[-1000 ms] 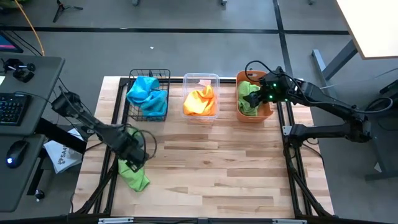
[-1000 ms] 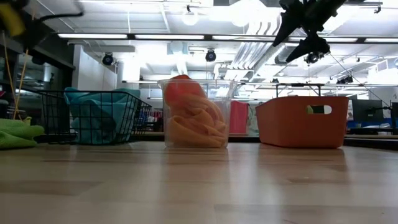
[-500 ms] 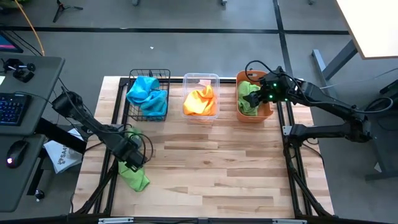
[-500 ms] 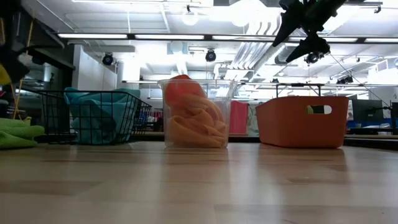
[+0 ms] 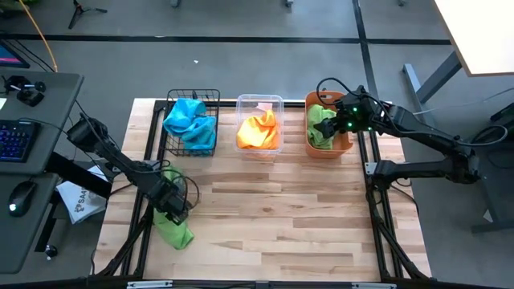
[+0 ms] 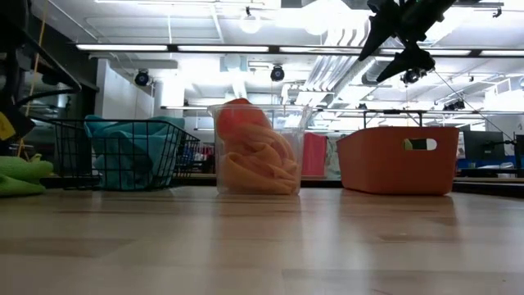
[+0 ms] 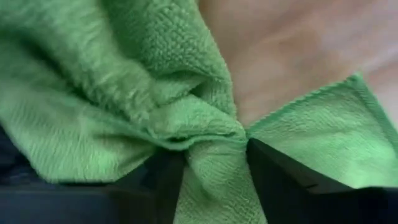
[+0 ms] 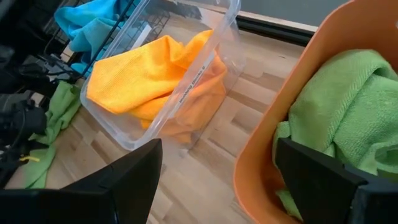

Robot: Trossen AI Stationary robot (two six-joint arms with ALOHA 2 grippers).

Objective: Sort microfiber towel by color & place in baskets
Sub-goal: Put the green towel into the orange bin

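A lime green towel (image 5: 175, 230) lies crumpled on the table near its left edge, also seen in the low view (image 6: 20, 174). My left gripper (image 5: 171, 210) is down on it and closing on a bunch of it. My right gripper (image 5: 334, 124) hovers open over the orange bin (image 5: 346, 144), which holds a green towel (image 8: 348, 106). The black wire basket (image 5: 210, 95) holds turquoise towels (image 5: 189, 120). The clear tub (image 5: 259, 100) holds orange towels (image 5: 259, 131). In the low view the right gripper (image 6: 401, 37) hangs high above the bin (image 6: 397, 160). My left gripper is closing on a raised fold of the lime green towel (image 7: 214, 165) between its two fingers (image 7: 277, 177), coming from above and pointing down. The creases run together between the fingers. The rest of the towel lies slack on the table around the fingers.
The three containers stand in a row along the table's far edge. Bare wood (image 5: 281, 209) spreads across the middle and near right. A desk with a keyboard and a mouse (image 5: 22, 197) stands left of the table, with papers beside the left arm's base.
My left gripper has come down onto the green towel, moving slightly toward the table's near edge. The right arm has kept still above the orange bin.
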